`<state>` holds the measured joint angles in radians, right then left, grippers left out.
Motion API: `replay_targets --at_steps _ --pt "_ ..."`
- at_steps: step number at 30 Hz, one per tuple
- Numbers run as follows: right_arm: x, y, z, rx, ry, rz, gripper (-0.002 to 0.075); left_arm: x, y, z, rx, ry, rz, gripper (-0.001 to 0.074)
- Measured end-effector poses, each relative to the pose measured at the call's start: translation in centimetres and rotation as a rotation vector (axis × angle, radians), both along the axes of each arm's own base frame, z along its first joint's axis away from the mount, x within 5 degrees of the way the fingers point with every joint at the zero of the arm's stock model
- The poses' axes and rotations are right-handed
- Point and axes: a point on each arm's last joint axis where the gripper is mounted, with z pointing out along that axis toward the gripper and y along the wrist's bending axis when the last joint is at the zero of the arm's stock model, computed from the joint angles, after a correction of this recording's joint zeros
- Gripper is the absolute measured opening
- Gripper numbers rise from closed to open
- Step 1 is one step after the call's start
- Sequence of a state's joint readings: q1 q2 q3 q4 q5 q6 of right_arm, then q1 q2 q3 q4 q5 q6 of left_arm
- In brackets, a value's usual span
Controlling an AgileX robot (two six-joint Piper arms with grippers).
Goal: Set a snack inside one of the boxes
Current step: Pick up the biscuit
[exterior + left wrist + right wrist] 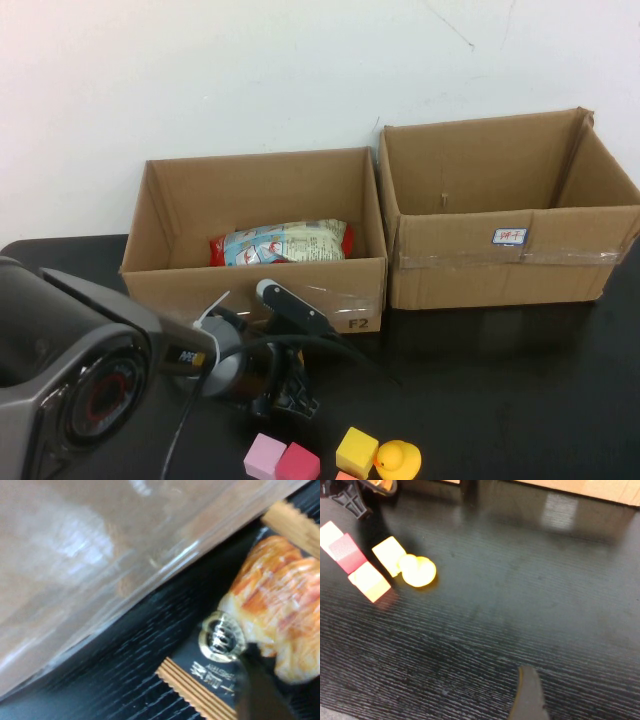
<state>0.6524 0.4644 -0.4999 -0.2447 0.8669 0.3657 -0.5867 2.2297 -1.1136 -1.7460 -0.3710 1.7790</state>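
Note:
A dark snack packet (270, 610) with an orange bread picture lies flat on the black table, right by the front wall of the left cardboard box (340, 290). My left gripper (288, 398) is low over the table in front of that box. It is nearly closed, with one dark finger (260, 690) over the packet. In the high view the packet is hidden under the gripper. A blue and red snack bag (282, 243) lies inside the left box. The right box (500, 255) looks empty. My right gripper (527, 697) hovers over bare table and is out of the high view.
Pink (265, 457), red (298, 463) and yellow (357, 449) blocks and a yellow rubber duck (398, 460) sit close in front of the left gripper. They also show in the right wrist view, the duck (417, 570) included. The two boxes stand side by side at the back.

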Motion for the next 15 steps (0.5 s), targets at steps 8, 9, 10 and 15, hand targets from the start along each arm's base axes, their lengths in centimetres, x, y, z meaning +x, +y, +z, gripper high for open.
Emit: replay_targets --at_steps 8,9,10,15 --pt "0.0 0.0 0.0 0.002 0.001 0.000 0.0459 0.0 0.1 0.2 0.004 -0.006 0.005 0.0016" --pt "0.0 0.0 0.0 0.002 0.001 0.000 0.0451 0.0 0.0 0.6 -0.010 -0.011 0.007 0.0013" --pt "0.0 0.0 0.0 0.002 0.001 0.000 0.0442 0.0 -0.2 1.0 -0.024 -0.019 0.007 0.0011" --pt "0.0 0.0 0.0 0.000 0.000 0.000 0.0414 -0.2 -1.8 5.2 -0.142 -0.086 -0.033 0.0006"
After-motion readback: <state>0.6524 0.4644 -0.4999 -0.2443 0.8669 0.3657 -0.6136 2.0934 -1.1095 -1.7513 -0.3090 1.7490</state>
